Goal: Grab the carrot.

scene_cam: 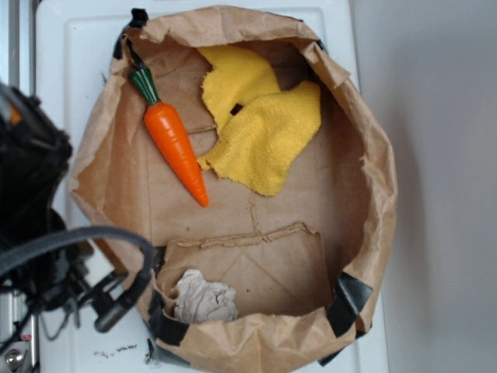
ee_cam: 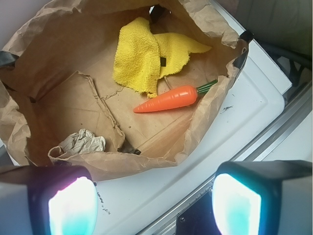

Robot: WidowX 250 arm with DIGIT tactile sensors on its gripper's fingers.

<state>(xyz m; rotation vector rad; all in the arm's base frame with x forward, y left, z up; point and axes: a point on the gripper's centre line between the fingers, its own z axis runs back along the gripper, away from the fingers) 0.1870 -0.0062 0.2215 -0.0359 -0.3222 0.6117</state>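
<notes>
Plainly, the carrot (scene_cam: 175, 144) (ee_cam: 168, 98) lies flat on the floor of a wide, rolled-down brown paper bag (scene_cam: 373, 194) (ee_cam: 44, 58). In the exterior view it sits in the upper-left part of the bag, its dark green stem (scene_cam: 144, 84) (ee_cam: 207, 86) close to the bag's wall and its orange point aimed down and to the right, toward the middle. Nothing holds it.

Just beside the carrot, on its right in the exterior view, lies a crumpled yellow cloth (scene_cam: 260, 124) (ee_cam: 144, 56); one corner of the cloth comes very near the carrot's body, though whether the two touch is hard to tell. Farther off, at the bag's lower edge in that view, a crumpled wad of pale paper (scene_cam: 203, 299) (ee_cam: 83, 143) rests in a folded pocket of the bag, well apart from the carrot. Black tape (scene_cam: 351, 299) shows on the bag's rim.

The bag stands on a white surface (scene_cam: 70, 47) (ee_cam: 244, 112).

The gripper (ee_cam: 156, 200) is outside the bag, above the white surface near the bag's rim, well apart from the carrot. In the wrist view its two fingers (ee_cam: 71, 203) stand wide apart at the bottom of the frame with nothing between them. In the exterior view only the dark body of the robot arm (scene_cam: 31, 179) and its cables show at the left edge.
</notes>
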